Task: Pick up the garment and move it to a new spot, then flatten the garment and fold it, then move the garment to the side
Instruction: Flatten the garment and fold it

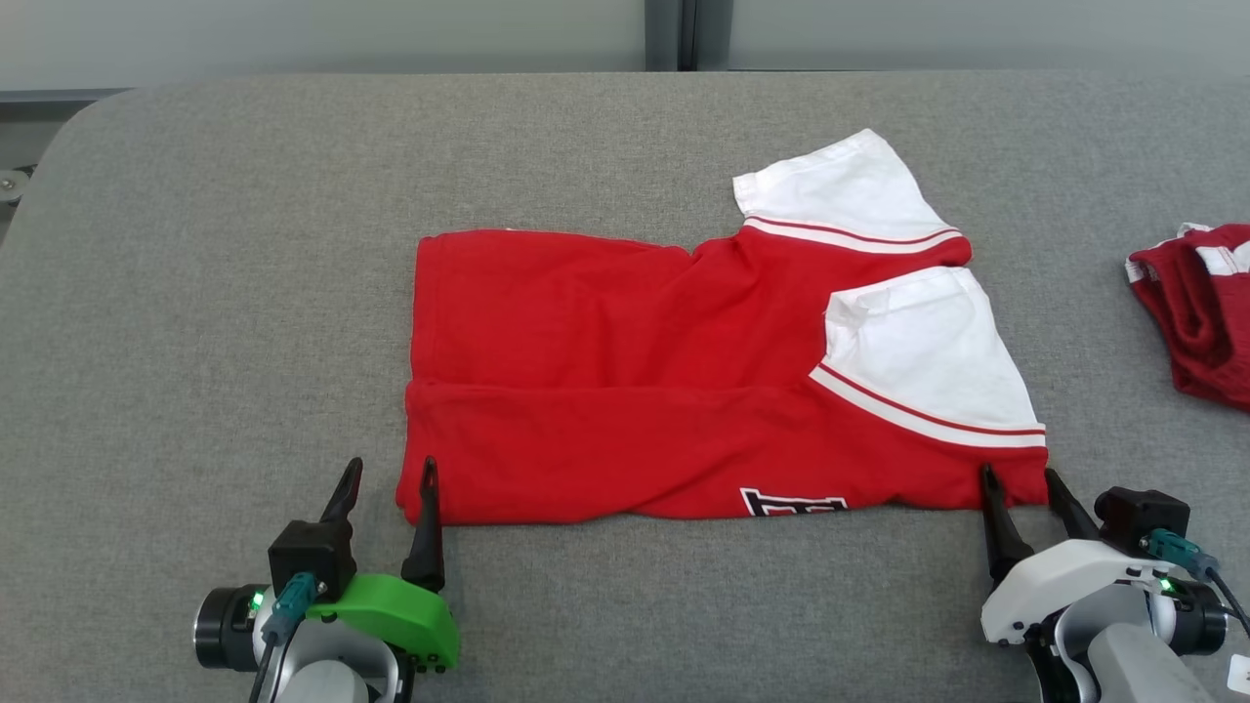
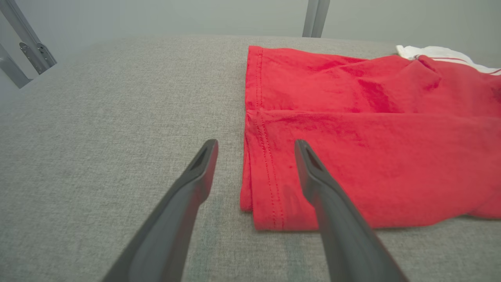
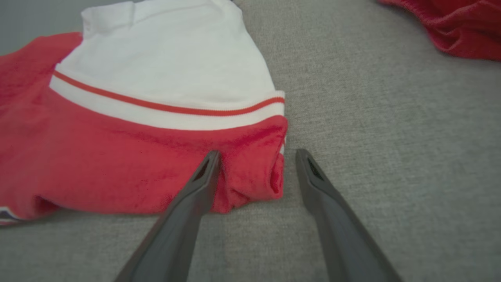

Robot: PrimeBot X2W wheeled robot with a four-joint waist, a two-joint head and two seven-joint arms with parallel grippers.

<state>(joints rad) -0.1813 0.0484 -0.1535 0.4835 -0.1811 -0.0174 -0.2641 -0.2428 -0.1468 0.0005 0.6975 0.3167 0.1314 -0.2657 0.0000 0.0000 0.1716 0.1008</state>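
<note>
Surface: a grey, woven-looking table point(image 1: 195, 293) with a rounded far left corner.
Room: a pale wall runs behind the far edge, with a grey upright post point(image 1: 672, 34) against it.
Garment: the red shirt point(image 1: 605, 391) lies flat about midway across the surface, a little toward the right edge. It is folded along its length, with the hem toward the left edge.
Sleeves: two white sleeves with red stripes sit at the shirt's right end, one sleeve point(image 1: 928, 351) nearer the near edge and the other point(image 1: 840, 190) farther back.
Print: part of a black-and-white logo point(image 1: 791, 503) shows on the shirt's near edge.
Other cloth: a darker red piece with white trim point(image 1: 1196, 312) is bunched at the right edge, well apart from the shirt.
Left gripper point(image 1: 391, 463): low by the near edge, fingers pointing away and spread wide. It straddles the shirt's near left corner, with one finger over red cloth and the other over bare surface, holding nothing.
Right gripper point(image 1: 1020, 472): posed the same way at the near right corner and also wide. The bunched corner of the shirt sits between its fingers, not pinched.
</note>
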